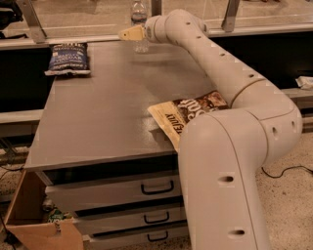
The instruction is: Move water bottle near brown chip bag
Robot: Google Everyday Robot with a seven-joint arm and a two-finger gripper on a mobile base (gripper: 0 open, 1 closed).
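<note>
The water bottle (139, 10) stands upright at the far edge of the grey table (102, 112), its middle hidden behind my gripper. My gripper (129, 33) has cream fingers, points left and sits at the bottle's body, overlapping it in view. The brown chip bag (188, 111) lies flat at the table's near right edge, cream "Late July" end toward the front, partly hidden behind my arm.
A dark blue chip bag (68, 57) lies at the far left of the table. Drawers (122, 188) are below the tabletop. An open cardboard box (34, 222) stands on the floor at lower left. A rail with metal posts (230, 17) runs behind the table.
</note>
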